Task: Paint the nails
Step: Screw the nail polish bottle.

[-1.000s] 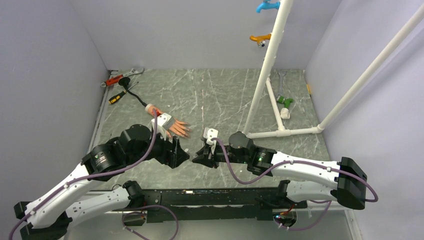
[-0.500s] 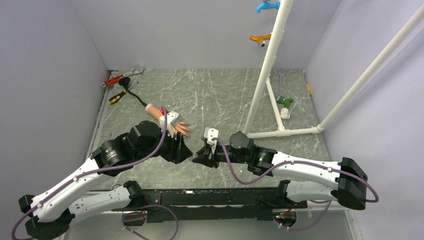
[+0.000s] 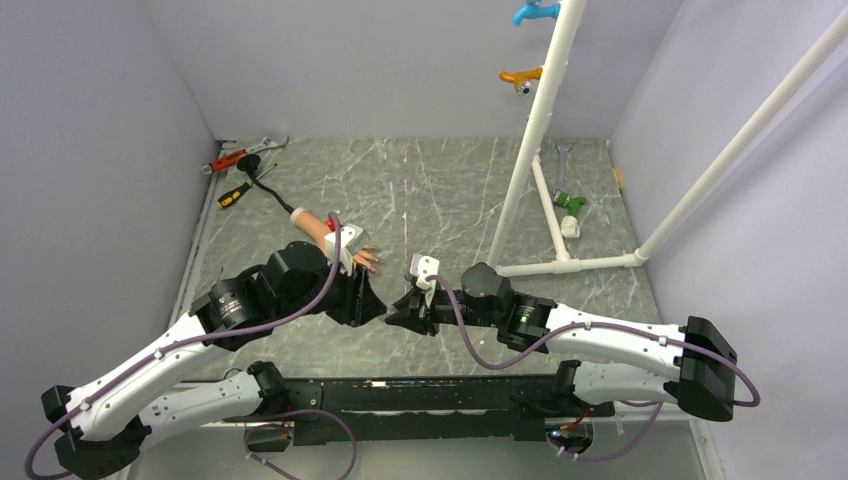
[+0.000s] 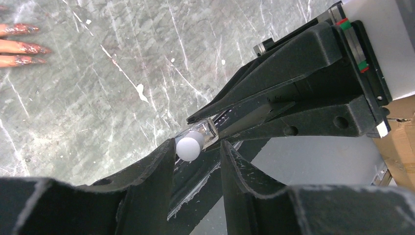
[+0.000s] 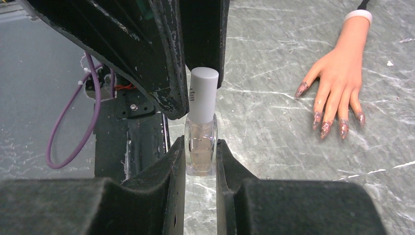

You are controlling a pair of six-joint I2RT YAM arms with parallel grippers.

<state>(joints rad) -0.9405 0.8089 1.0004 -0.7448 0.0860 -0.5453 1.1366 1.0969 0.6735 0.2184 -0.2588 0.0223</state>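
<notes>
The mannequin hand (image 3: 312,223) lies palm down on the marble floor, and my left arm covers part of it. Its nails (image 5: 325,128) are long and glittery reddish-pink; they also show at the top left as nails (image 4: 24,46). My right gripper (image 5: 200,142) is shut on a small clear bottle (image 5: 200,154), holding it upright well above the floor. The bottle's white cap (image 4: 190,146) sits between the jaws of my left gripper (image 4: 198,147). The cap lies against one finger, with a gap to the other. Both grippers meet at mid-table: left gripper (image 3: 372,303), right gripper (image 3: 400,305).
A white pipe frame (image 3: 530,130) rises at the right, with blue and orange pieces near its top and a green fitting (image 3: 570,203) at its foot. A wrench (image 3: 245,152) and a screwdriver (image 3: 235,195) lie at the back left. Grey walls enclose the floor.
My left arm has shifted slightly right at the bottle, and its jaws have narrowed around the cap. The right gripper and bottle have stayed in place.
</notes>
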